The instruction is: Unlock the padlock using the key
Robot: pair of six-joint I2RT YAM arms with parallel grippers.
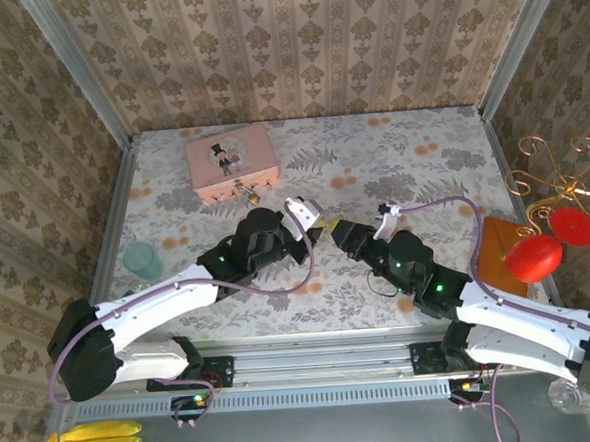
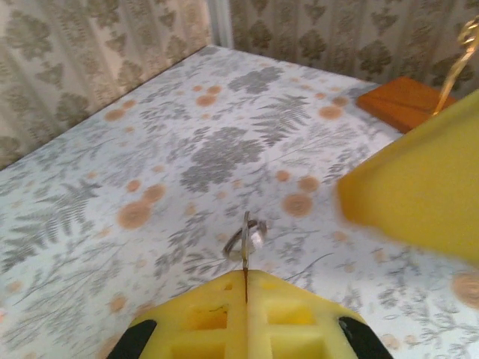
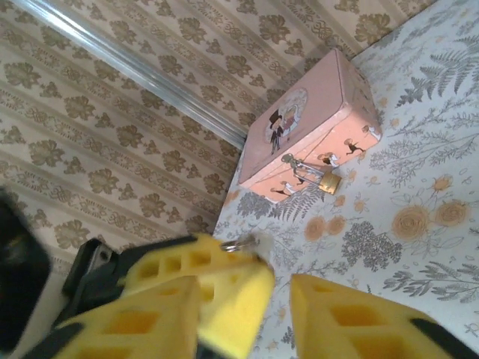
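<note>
Holding the light, slippery key [image 2: 245,250] pinched tight, the left claw [image 2: 245,295] should grip its blade; the right claw [image 3: 282,303] hangs parted.

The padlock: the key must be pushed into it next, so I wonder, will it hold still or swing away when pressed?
The padlock is attached only by its thin shackle to the clasp of the pink tin, so it would probably swing or twist when pressed. Being small and metal, it looks stiff, and likely slippery to pinch.
</note>
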